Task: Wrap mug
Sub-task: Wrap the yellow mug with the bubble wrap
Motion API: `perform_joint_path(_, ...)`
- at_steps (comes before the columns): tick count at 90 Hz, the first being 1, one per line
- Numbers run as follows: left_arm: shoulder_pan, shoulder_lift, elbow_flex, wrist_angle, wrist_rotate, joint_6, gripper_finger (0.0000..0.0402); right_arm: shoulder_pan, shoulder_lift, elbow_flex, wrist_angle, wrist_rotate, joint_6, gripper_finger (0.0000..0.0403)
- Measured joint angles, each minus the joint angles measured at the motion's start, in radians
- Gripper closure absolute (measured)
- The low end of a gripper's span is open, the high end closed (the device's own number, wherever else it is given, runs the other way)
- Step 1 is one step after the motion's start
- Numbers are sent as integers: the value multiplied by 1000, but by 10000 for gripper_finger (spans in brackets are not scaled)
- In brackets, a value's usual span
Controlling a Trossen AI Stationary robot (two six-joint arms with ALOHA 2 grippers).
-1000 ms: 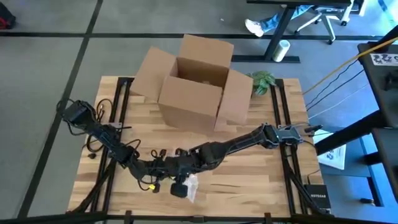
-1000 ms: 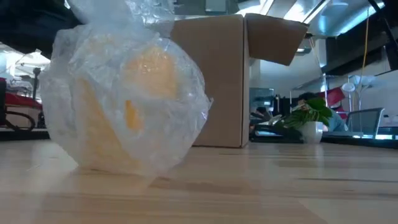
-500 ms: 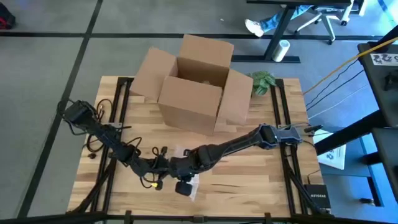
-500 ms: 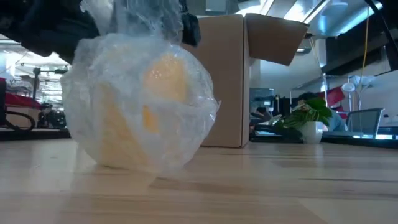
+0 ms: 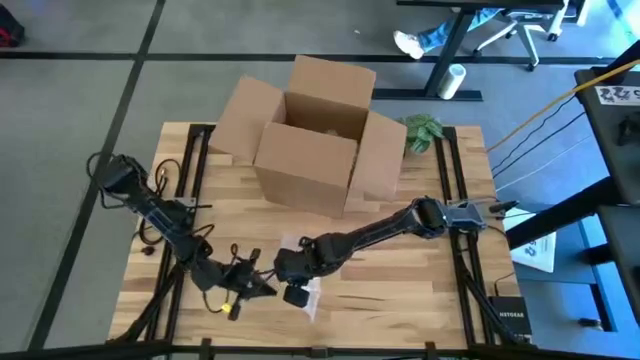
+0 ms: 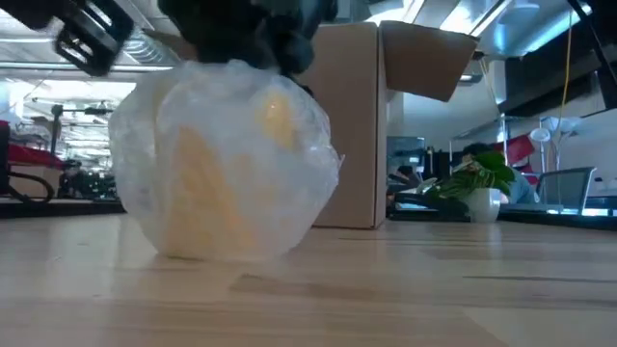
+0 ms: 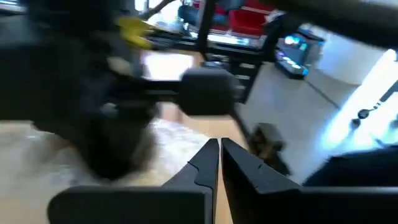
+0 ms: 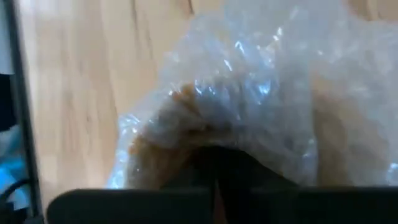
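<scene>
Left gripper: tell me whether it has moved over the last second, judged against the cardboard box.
Yes. In the high view the left gripper has pulled back from the wrapped mug, farther from the cardboard box.

Mug (image 6: pixel 227 169): yellow body under clear, glossy, crinkled bubble wrap (image 8: pixel 267 93). Table (image 5: pixel 400 290): pale wood planks, smooth, satin sheen in low view. Box (image 5: pixel 315 135): matt brown cardboard. Left gripper (image 7: pixel 219 163) fingers: matt black plastic. Arms: dark, matt finish.
</scene>
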Motion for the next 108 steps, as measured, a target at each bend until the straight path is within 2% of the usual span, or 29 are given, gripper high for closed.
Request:
perform_joint_path(14, -43, -18, 1, -237, -93, -138, 402, 0, 0, -36, 62, -33, -39, 403)
perform_joint_path(28, -32, -18, 0, -473, -106, -335, 402, 6, 0, -37, 77, -91, -211, 403)
perform_joint_path(43, -14, -18, 0, -549, -155, -329, 402, 6, -5, -25, 64, -169, -320, 403)
perform_joint_path(56, 21, -16, 0, -549, -268, -234, 401, 8, 2, 27, 28, -200, -365, 403)
perform_joint_path(69, 86, -15, -20, -498, -276, -181, 402, 10, 8, 71, -10, -207, -366, 403)
perform_joint_path(77, 115, -15, -44, -375, -274, -123, 402, 10, 8, 82, -3, -209, -366, 403)
perform_joint_path(91, 150, -15, -66, -99, -137, 51, 402, 10, 7, 83, -36, -211, -366, 403)
perform_joint_path(108, 167, -15, -66, -44, -32, 75, 402, 11, 5, 84, -41, -192, -366, 403)
